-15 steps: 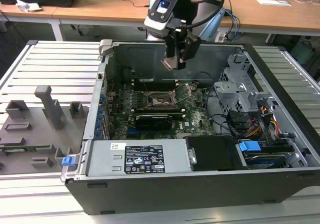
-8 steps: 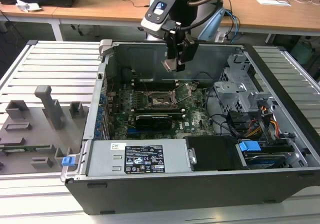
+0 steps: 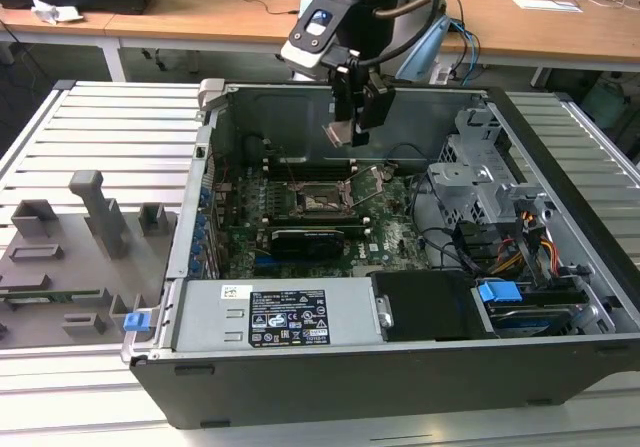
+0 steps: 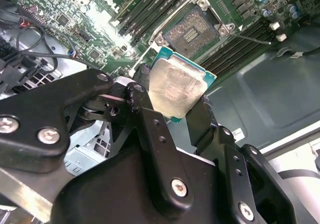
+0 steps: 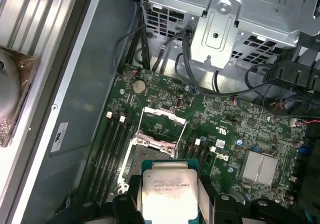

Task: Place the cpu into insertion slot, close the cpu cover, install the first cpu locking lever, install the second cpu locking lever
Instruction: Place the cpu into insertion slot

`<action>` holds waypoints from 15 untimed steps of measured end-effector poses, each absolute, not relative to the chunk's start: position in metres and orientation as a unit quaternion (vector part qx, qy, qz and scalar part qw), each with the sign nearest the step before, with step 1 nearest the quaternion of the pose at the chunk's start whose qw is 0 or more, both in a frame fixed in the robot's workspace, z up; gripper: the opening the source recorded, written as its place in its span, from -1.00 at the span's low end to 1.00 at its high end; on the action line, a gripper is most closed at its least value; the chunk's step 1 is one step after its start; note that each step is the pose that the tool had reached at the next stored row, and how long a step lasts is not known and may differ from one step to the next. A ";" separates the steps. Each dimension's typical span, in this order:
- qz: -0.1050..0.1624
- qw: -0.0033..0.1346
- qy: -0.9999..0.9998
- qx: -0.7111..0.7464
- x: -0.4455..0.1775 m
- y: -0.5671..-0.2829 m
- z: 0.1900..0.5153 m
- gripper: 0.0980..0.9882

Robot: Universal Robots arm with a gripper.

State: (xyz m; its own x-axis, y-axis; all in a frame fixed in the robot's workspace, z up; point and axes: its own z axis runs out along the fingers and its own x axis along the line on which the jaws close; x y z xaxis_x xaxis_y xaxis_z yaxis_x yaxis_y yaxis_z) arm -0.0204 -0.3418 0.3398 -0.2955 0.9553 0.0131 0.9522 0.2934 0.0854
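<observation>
Right now the black two-fingered gripper (image 4: 171,89) squeezes the small flat square silvery cpu (image 5: 167,191) between its fingers, up above the square black insertion slot (image 4: 191,32), so placing it seems under way and needs careful lining up.

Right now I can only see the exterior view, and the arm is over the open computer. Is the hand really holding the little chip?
Observer: Yes. In the second wrist view the cpu is pinched on two opposite edges by the hand, with its silvery top showing.
Operator: Is anything in the hole where it goes?
Observer: No. In that same view the insertion slot shows a bare grey pin field.
Operator: Is the lid in the way?
Observer: No. In the first wrist view the cpu cover stands swung open, off the slot.
</observation>
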 end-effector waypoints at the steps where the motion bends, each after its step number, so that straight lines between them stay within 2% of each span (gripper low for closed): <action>1: 0.038 0.020 0.804 0.593 -0.020 -0.342 0.339 -0.02; 15: 0.038 0.020 0.803 0.594 -0.020 -0.342 0.332 -0.02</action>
State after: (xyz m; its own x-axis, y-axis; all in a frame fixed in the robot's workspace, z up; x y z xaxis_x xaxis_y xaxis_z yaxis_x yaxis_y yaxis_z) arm -0.0204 -0.3418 0.3323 -0.2935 0.9559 0.0131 0.9528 0.2914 0.0855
